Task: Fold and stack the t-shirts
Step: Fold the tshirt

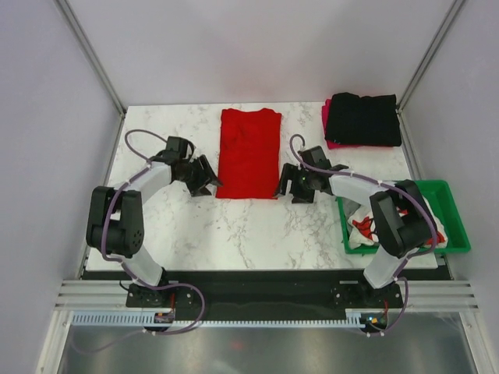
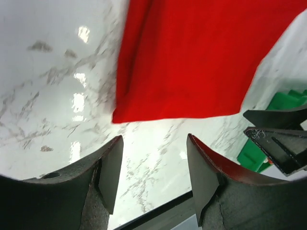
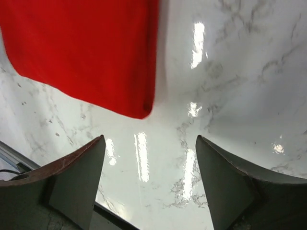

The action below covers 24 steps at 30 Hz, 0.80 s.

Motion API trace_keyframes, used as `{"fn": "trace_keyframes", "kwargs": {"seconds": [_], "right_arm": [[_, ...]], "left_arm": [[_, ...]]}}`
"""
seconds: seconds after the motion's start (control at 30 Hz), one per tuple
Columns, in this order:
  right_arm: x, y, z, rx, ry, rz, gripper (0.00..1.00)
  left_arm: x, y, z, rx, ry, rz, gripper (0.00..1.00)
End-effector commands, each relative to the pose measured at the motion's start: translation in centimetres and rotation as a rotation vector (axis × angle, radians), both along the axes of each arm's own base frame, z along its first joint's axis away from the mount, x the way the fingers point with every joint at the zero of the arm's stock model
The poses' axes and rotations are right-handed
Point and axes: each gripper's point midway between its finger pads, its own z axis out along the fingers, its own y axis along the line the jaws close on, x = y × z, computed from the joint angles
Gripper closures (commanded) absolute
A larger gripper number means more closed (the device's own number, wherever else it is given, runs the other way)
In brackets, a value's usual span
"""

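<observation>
Left gripper (image 1: 204, 178), right gripper (image 1: 290, 185) wide, empty, flanking near corners of folded plain red cloth tee (image 1: 248, 152), not touching

red t-shirt (image 1: 248, 153), black t-shirt (image 1: 362, 118), grey-veined white table (image 1: 234, 226)

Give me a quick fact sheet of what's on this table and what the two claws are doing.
Red t-shirt: folded into a long strip, flat on the marble table
Left claw: open, empty, by the shirt's near left corner
Right claw: open, empty, by its near right corner
Stack: black t-shirt on a pink t-shirt, far right corner
Green crate: near right, white t-shirts with red print inside
</observation>
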Motion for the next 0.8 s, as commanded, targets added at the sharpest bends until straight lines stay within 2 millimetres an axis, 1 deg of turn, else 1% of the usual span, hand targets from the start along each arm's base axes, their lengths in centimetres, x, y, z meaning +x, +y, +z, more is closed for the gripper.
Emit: {"fn": "trace_keyframes", "kwargs": {"seconds": [0.0, 0.07, 0.27, 0.4, 0.5, 0.53, 0.6, 0.63, 0.67, 0.7, 0.77], "right_arm": [[0.5, 1.7, 0.3, 0.129, -0.031, -0.009, 0.17], [0.6, 1.9, -0.4, 0.134, -0.030, -0.003, 0.19], [0.8, 2.3, -2.4, 0.139, -0.003, 0.015, 0.21], [0.6, 2.1, -3.7, 0.123, 0.021, 0.009, 0.25], [0.3, 2.1, -4.2, 0.120, 0.029, 0.010, 0.29], [0.3, 2.1, -4.4, 0.119, 0.033, 0.009, 0.35], [0.1, 2.0, -4.7, 0.118, 0.043, 0.009, 0.41], [0.0, 2.0, -4.9, 0.116, 0.049, 0.009, 0.49], [-0.1, 2.0, -5.1, 0.116, 0.057, 0.008, 0.53], [-0.1, 2.0, -5.2, 0.116, 0.059, 0.008, 0.55], [-0.2, 2.0, -5.5, 0.116, 0.067, 0.009, 0.56]], "left_arm": [[-0.2, -0.5, 0.1, -0.048, -0.104, -0.024, 0.38], [-0.8, -0.5, -0.7, -0.051, -0.099, -0.025, 0.39], [-1.1, -0.4, -1.7, -0.053, -0.107, -0.024, 0.39], [-1.2, -0.4, -2.9, -0.049, -0.092, -0.019, 0.41], [-1.5, -0.2, -4.1, -0.041, -0.074, -0.013, 0.44], [-1.5, -0.3, -4.4, -0.045, -0.066, -0.009, 0.45], [-1.8, -0.4, -4.9, -0.057, -0.055, -0.011, 0.47], [-1.7, -0.6, -5.0, -0.066, -0.059, -0.013, 0.48], [-1.9, -0.6, -5.5, -0.067, -0.048, -0.014, 0.49], [-2.1, -0.7, -5.6, -0.074, -0.046, -0.017, 0.50], [-2.3, -0.6, -5.9, -0.072, -0.041, -0.012, 0.52]]}}
